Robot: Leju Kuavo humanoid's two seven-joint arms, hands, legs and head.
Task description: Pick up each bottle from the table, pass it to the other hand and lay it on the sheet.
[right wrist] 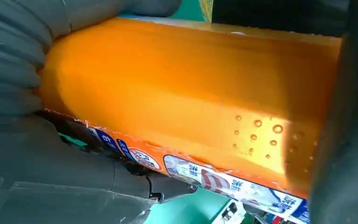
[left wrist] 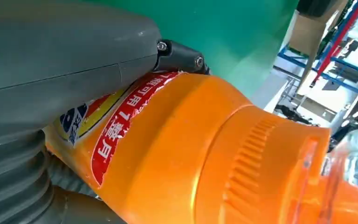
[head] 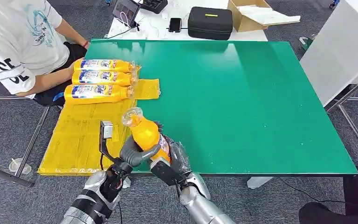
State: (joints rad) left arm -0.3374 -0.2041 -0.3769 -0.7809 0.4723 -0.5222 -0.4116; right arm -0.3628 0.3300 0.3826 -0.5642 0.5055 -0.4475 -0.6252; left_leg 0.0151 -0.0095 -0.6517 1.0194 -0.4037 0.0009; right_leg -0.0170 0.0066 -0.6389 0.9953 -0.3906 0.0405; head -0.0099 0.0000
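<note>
An orange bottle with a clear cap is held tilted above the near edge of the green table, cap pointing away from me. My left hand wraps its thumb around the bottle's middle. My right hand grips the same bottle from the other side. The left wrist view shows the bottle against my left hand. In the right wrist view the bottle lies inside my right hand. Three more orange bottles lie side by side on the far end of the yellow sheet.
A person in a white shirt sits at the table's far left, an arm close to the laid bottles. Behind the table are a black case and a cardboard box. A white cabinet stands at the right.
</note>
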